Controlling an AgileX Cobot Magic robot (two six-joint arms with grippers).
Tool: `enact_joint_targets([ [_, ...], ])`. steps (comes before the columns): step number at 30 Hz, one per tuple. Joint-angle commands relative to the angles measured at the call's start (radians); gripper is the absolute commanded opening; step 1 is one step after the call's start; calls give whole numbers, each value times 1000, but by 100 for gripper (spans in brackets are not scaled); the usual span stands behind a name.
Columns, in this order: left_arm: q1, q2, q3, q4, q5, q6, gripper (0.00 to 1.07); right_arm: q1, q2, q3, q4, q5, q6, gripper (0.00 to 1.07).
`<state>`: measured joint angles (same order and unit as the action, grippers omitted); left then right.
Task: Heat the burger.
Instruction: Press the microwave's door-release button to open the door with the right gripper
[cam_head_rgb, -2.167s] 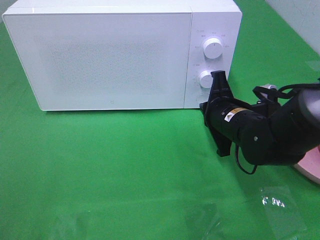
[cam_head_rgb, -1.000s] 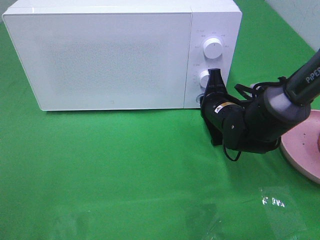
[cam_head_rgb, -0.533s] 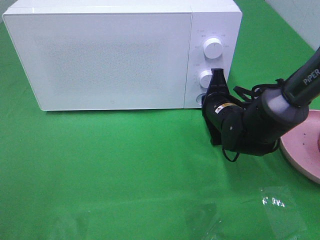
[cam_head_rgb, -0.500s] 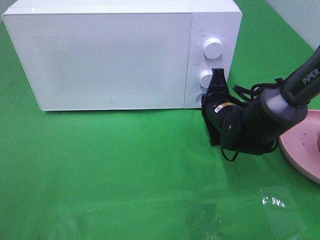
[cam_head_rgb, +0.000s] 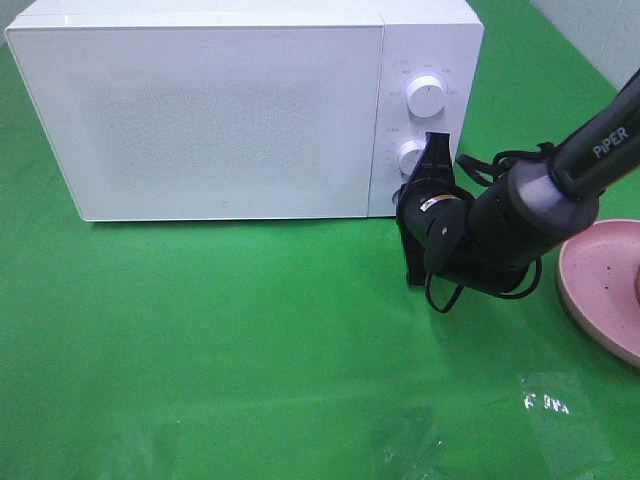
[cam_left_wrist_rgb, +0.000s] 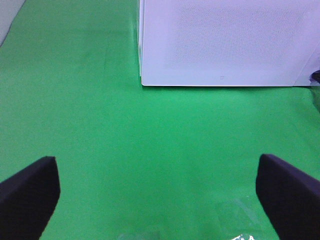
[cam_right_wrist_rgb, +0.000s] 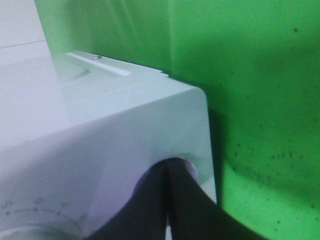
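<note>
microwave (cam_head_rgb: 200, 110) rear-left | plate (cam_head_rgb: 600, 290) far R (cut by edge) | R tool (cam_head_rgb: 405, 203) at microwave's front btm-R corner

"piper" on the right arm (cam_head_rgb: 606, 144); microwave dial marks (cam_head_rgb: 400, 92) too small.

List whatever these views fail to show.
- Burger: not identifiable; the exterior view's right edge cuts the plate.
- Microwave inside: behind the shut door.
- Button: mostly covered by the right fingers.
- Dial marks: too small, exterior view.
</note>
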<state>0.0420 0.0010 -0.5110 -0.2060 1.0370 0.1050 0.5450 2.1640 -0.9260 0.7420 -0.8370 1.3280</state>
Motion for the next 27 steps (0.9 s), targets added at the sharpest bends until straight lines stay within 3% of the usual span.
enact_joint_targets([
  [1, -7, -2, 0, -3, -7, -1, 100, -35, -9, -83, -3, -267, -45, 0],
  [16, -7, -2, 0, -3, -7, -1, 100, -33, 9, -123, 20, -289, -74, 0],
  [23, -7, -2, 0, -3, -7, -2, 100, -33, -34, -57, 8, -146, -66, 0],
  [27, -7, -2, 0, -3, -7, -1, 100, -33, -75, 9, -69, -53, -63, 0],
])
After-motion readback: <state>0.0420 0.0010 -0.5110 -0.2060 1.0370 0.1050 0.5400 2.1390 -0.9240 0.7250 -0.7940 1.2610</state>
